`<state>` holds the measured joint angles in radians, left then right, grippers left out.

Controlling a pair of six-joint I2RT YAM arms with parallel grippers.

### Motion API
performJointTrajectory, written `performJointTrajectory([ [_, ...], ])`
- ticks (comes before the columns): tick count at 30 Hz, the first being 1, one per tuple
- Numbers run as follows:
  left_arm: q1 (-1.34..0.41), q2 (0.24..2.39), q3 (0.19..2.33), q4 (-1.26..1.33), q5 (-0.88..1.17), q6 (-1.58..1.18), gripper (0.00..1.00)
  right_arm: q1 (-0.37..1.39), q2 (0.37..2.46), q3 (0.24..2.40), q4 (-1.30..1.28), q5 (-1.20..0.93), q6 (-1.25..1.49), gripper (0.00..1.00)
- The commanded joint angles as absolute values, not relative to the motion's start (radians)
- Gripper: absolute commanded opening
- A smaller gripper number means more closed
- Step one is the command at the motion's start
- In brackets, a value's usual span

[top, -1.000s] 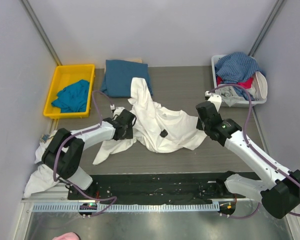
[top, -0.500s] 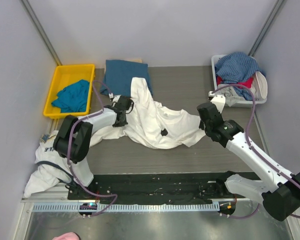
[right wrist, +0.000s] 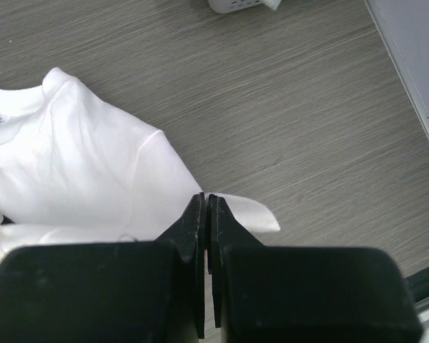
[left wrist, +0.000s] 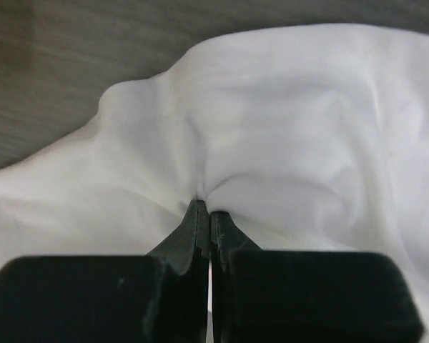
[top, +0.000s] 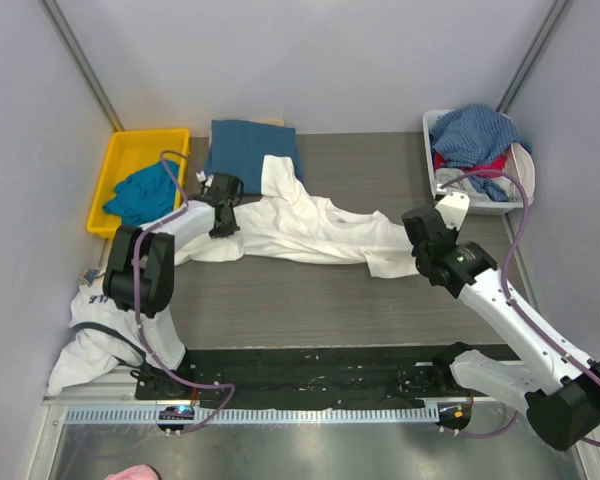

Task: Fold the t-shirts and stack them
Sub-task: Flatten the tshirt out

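White t-shirt (top: 310, 230) lay stretched across the middle of the table (top: 310, 300), the left gripper (left wrist: 206, 214) and right gripper (right wrist: 206, 204) each clamped on an end. A folded blue t-shirt (top: 248, 152) sat at the far edge. The yellow bin (top: 120, 165) held teal cloth (top: 140, 192); the white basket (top: 515, 195) held mixed clothes (top: 475, 135).

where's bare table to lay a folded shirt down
Free: the wide strip between the white t-shirt and the arm bases, and the patch between the dark blue t-shirt and the white basket. Crowded: the middle band, where both claws pinch the white shirt.
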<state>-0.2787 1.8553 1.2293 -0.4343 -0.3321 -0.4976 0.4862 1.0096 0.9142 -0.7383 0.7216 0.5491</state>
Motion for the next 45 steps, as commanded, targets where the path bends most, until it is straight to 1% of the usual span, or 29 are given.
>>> performJointTrajectory([
  [1,-0.298,1.611,1.056,-0.439,-0.223,-0.551,0.00,0.474,0.960,0.959,-0.782,0.802,0.572,0.01],
  [4,-0.328,1.488,0.961,-0.445,-0.193,-0.586,0.00,0.469,0.957,0.954,-0.802,0.828,0.578,0.01],
  [5,-0.337,1.412,0.912,-0.454,-0.189,-0.597,0.00,0.468,0.957,0.953,-0.804,0.834,0.581,0.01],
  [7,-0.353,1.335,0.884,-0.500,-0.187,-0.618,0.01,0.462,0.962,0.950,-0.813,0.848,0.586,0.01],
  [8,-0.353,1.262,0.862,-0.515,-0.189,-0.624,0.02,0.460,0.966,0.950,-0.816,0.851,0.592,0.01],
  [9,-0.353,1.231,0.855,-0.531,-0.198,-0.632,0.07,0.457,0.969,0.946,-0.819,0.864,0.598,0.01],
  [11,-0.353,1.172,0.839,-0.575,-0.218,-0.635,0.21,0.450,0.977,0.946,-0.825,0.874,0.607,0.01],
  [12,-0.353,1.132,0.836,-0.586,-0.222,-0.631,0.38,0.445,0.980,0.946,-0.831,0.880,0.609,0.01],
  [14,-0.353,1.106,0.833,-0.615,-0.244,-0.620,0.60,0.440,0.986,0.945,-0.831,0.893,0.607,0.01],
  [15,-0.353,1.100,0.834,-0.626,-0.255,-0.617,0.76,0.431,0.992,0.945,-0.833,0.897,0.604,0.01],
  [17,-0.353,1.101,0.842,-0.655,-0.264,-0.604,0.96,0.425,0.997,0.945,-0.833,0.897,0.600,0.01],
  [18,-0.353,1.100,0.842,-0.655,-0.267,-0.604,1.00,0.420,0.996,0.945,-0.834,0.896,0.597,0.01],
  [21,-0.353,1.114,0.833,-0.624,-0.268,-0.609,1.00,0.411,0.993,0.943,-0.833,0.908,0.595,0.01],
  [24,-0.351,1.175,0.836,-0.548,-0.256,-0.617,1.00,0.402,0.994,0.943,-0.833,0.908,0.592,0.01],
  [33,-0.353,1.520,0.952,-0.379,-0.238,-0.577,0.99,0.396,1.000,0.930,-0.818,0.859,0.591,0.01],
  [42,-0.354,1.742,1.120,-0.391,-0.324,-0.491,1.00,0.394,1.020,0.923,-0.792,0.812,0.584,0.01],
  [45,-0.354,1.776,1.129,-0.399,-0.334,-0.488,1.00,0.394,1.019,0.922,-0.782,0.807,0.578,0.01],
])
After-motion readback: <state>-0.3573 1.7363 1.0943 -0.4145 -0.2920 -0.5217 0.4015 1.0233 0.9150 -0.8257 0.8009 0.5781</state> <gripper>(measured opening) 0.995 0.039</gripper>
